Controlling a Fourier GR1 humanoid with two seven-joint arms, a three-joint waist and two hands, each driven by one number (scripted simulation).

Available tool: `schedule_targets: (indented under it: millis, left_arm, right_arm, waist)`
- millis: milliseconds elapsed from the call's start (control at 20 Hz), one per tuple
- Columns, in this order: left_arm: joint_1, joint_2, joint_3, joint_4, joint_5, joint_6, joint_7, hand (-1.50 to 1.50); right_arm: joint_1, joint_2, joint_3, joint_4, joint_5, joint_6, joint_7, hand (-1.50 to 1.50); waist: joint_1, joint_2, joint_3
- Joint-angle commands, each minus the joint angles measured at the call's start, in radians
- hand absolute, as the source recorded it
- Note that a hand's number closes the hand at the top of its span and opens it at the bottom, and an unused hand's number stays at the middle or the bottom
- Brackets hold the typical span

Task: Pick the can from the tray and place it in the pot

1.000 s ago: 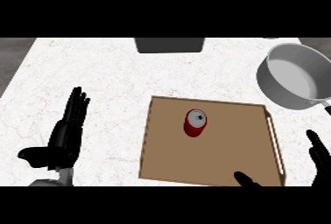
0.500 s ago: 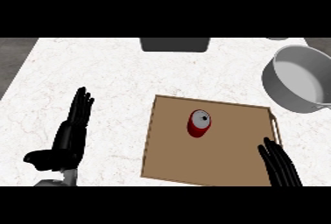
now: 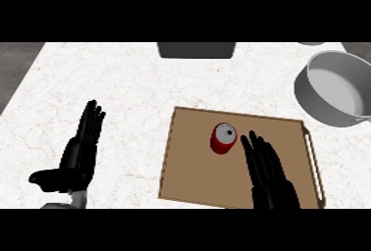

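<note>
The red cylindrical can with a grey top [image 3: 224,138] lies on the flat brown rectangular tray [image 3: 190,162], in its upper middle part, where it was half a second ago. The right hand [image 3: 270,172] has moved up and inward over the tray since then; its straight, spread fingers now end just beside the can, holding nothing. The left hand [image 3: 78,153] rests open on the white marbled bench [image 3: 123,83], fingers up. The grey metal pot [image 3: 334,90] stands at the bench's right edge, well apart from the can.
</note>
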Motion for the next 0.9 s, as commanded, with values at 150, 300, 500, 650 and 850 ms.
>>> schedule_targets:
  millis: [150,300,500,650,850]
  left_arm:
    - [0.011,-0.042,-0.010,0.016,-0.042,0.008,-0.028,0.00]
    - [-0.040,-0.051,0.052,0.113,-0.026,-0.022,-0.066,0.00]
    - [0.018,-0.043,0.035,-0.026,-0.059,-0.043,0.022,0.00]
    - [-0.046,-0.034,0.110,0.050,-0.016,-0.091,0.025,0.00]
    - [0.033,-0.034,0.119,0.020,-0.024,-0.118,-0.036,0.00]
  right_arm:
    - [-0.208,0.003,0.045,0.174,-0.007,0.059,0.279,-1.50]
    - [-0.222,0.003,0.034,0.174,-0.061,0.093,0.275,-1.50]
    - [-0.281,0.003,-0.023,0.269,-0.091,0.054,0.224,-1.50]
    - [-0.290,0.003,-0.026,0.312,-0.097,0.015,0.217,-1.50]
    - [-0.271,-0.039,-0.094,0.329,-0.113,-0.013,0.136,-1.50]
  waist:
    - [-0.004,-0.001,0.001]
    - [-0.009,-0.001,0.001]
    - [-0.007,-0.002,0.002]
    - [-0.009,-0.002,0.002]
    - [-0.008,-0.003,0.002]
